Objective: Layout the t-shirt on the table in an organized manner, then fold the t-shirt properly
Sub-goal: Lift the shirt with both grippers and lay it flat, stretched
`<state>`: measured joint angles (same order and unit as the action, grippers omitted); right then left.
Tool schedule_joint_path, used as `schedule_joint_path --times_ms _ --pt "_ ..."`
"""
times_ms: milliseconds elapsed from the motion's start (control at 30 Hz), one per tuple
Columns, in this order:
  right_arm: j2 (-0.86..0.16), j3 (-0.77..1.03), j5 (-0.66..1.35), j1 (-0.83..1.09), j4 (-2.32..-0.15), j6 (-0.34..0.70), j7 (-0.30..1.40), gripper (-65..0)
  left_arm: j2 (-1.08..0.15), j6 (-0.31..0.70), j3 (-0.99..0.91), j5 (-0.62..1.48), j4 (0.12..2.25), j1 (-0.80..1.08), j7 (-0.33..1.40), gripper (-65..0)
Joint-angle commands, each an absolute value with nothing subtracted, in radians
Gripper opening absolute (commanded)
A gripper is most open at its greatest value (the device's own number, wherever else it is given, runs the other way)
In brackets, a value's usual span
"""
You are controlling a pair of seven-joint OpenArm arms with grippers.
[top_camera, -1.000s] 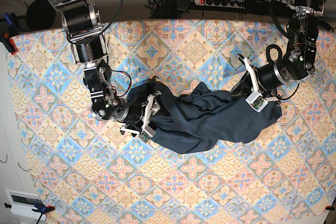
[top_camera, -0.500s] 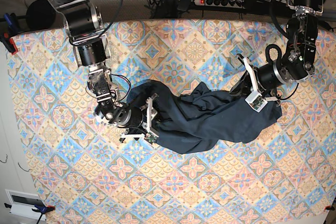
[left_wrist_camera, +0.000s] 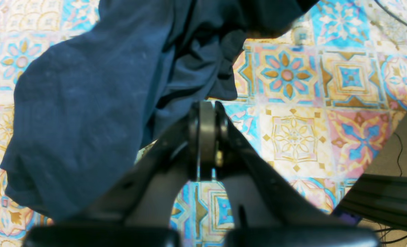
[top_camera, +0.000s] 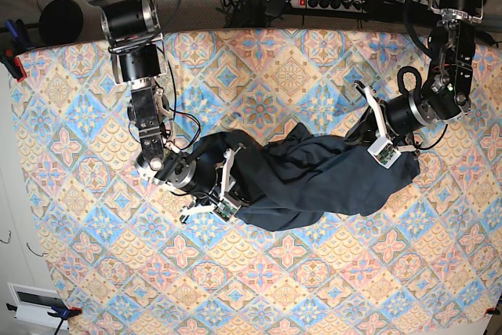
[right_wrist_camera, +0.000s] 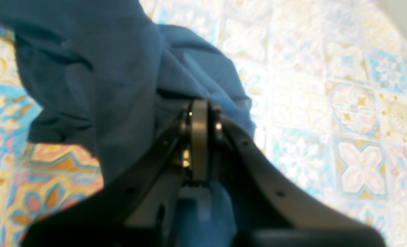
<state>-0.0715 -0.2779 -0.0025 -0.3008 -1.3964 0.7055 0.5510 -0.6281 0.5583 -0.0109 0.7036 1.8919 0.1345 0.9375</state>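
The right gripper [right_wrist_camera: 199,137] has its jaws pressed together with a fold of the t-shirt [top_camera: 314,178] pinched between them; in the right wrist view the navy cloth bunches up right over the fingertips and also shows below them, between the finger arms. In the base view that gripper [top_camera: 227,186] sits at the garment's 9 o'clock end, low over the table [top_camera: 259,76]. The left gripper [left_wrist_camera: 205,137] is likewise clenched, its pads flush against each other; in the left wrist view the tips meet at the edge of the dark fabric, which spreads from there toward 10 o'clock, but I cannot tell whether any cloth is caught between them. In the base view this gripper [top_camera: 384,147] is at the shirt's 3 o'clock end, held well above the fabric. Between the two, the t-shirt lies as a crumpled, elongated heap across the middle of the patterned table, with deep wrinkles and a raised peak near its centre.
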Motion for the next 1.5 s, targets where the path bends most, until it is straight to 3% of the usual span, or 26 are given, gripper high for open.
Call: schedule_joint_path --times_ms 0,133,333,567,867,933,1033,1167,1467 --pt "-0.085 -0.26 0.002 -0.312 -1.423 0.698 0.536 -64.3 -0.642 0.561 -0.033 0.716 1.903 0.125 0.891 -65.0" --pt "-0.148 -0.216 0.022 -0.283 -1.509 0.698 0.536 -64.3 -0.642 0.561 -0.067 0.722 1.903 0.125 0.878 -65.0" --pt "-0.242 -0.035 0.283 -0.219 -1.656 0.698 0.636 -64.3 -0.641 0.561 -0.107 0.723 1.857 0.114 0.877 -65.0" --pt "-0.338 0.18 0.545 -0.105 -1.791 0.698 0.71 -64.3 -0.516 0.561 -0.232 0.716 1.741 0.038 0.881 -65.0" --pt "-0.344 0.217 0.584 0.084 -1.911 0.698 0.725 -64.3 -0.351 0.558 -0.171 0.713 1.475 -0.203 0.888 -65.0" --pt "-0.344 0.217 0.584 0.137 -1.913 0.698 0.725 -64.3 -0.285 0.516 -0.125 0.713 1.379 -0.272 0.888 -60.6" --pt "-0.344 0.22 0.584 0.174 -1.922 0.698 0.725 -64.3 -0.214 0.43 -0.081 0.713 1.28 -0.346 0.878 -48.4" --pt "-0.343 0.217 0.582 0.18 -1.936 0.698 0.725 -64.3 -0.13 0.414 0.018 0.699 1.158 -0.456 0.829 -35.5" --pt "-0.343 0.223 0.585 0.18 -1.948 0.698 0.722 -64.3 0.041 0.403 0.295 0.539 0.863 -0.647 0.61 -34.0"
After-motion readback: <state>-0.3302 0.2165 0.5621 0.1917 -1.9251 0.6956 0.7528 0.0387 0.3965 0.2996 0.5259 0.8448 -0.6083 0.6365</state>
